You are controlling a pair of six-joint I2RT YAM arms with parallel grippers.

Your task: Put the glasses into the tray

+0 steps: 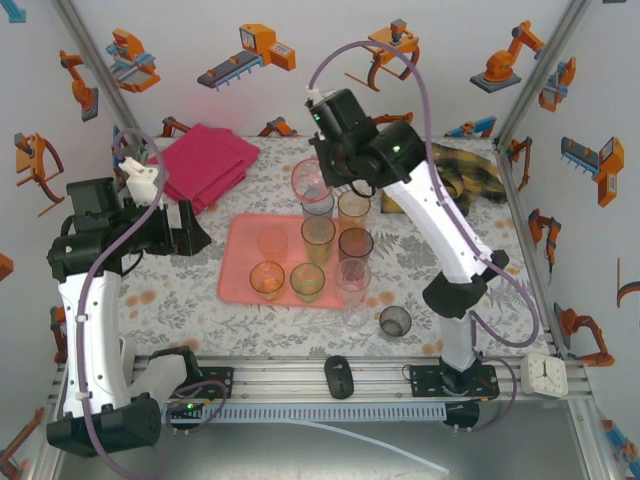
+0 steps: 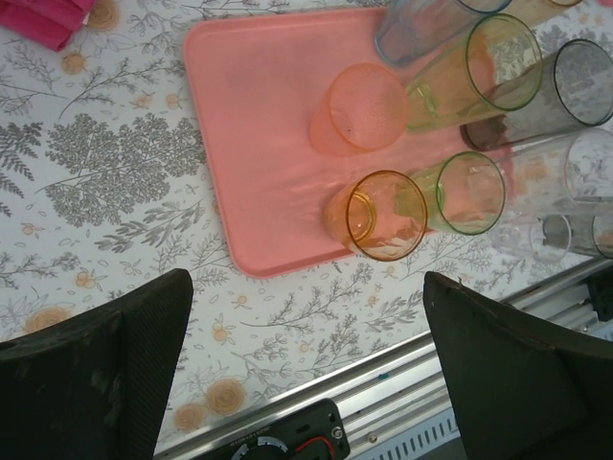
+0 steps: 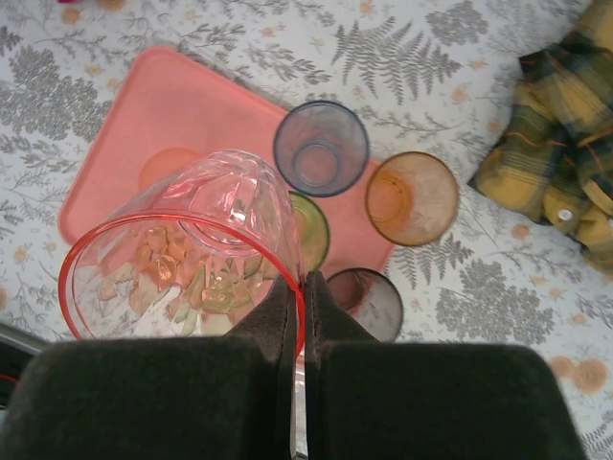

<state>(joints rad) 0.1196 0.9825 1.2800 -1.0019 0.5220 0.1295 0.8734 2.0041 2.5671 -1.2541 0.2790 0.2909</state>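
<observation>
- The top view shows the whole layout. The salmon-pink tray [image 1: 238, 285] lies mid-table [image 1: 180, 300] with most of the glasses [image 1: 318, 232] standing on or around its right half. A smoky glass [image 1: 396, 321] stands apart on the table near the right arm's base.
- The same view shows the magenta cloth [image 1: 205, 160] at the far left and a plaid cloth [image 1: 470, 175] at the far right.
- The right wrist view shows the right gripper [image 3: 297, 287] with its fingers pressed together on the wall of a pink-rimmed glass [image 3: 182, 259], which is tilted above the tray [image 3: 144, 125]. Below it stand a blue-grey glass [image 3: 321, 149] and an amber glass [image 3: 412, 198]; whether they are on the tray I cannot tell.
- From above, that pink-rimmed glass [image 1: 308, 180] hangs over the tray's far edge.
- The left wrist view shows the left gripper [image 2: 306, 287] spread wide and holding nothing, above the table just beside the tray's [image 2: 259, 144] left edge. An orange glass [image 2: 383, 216] and a green glass [image 2: 469, 192] stand at the near edge.
</observation>
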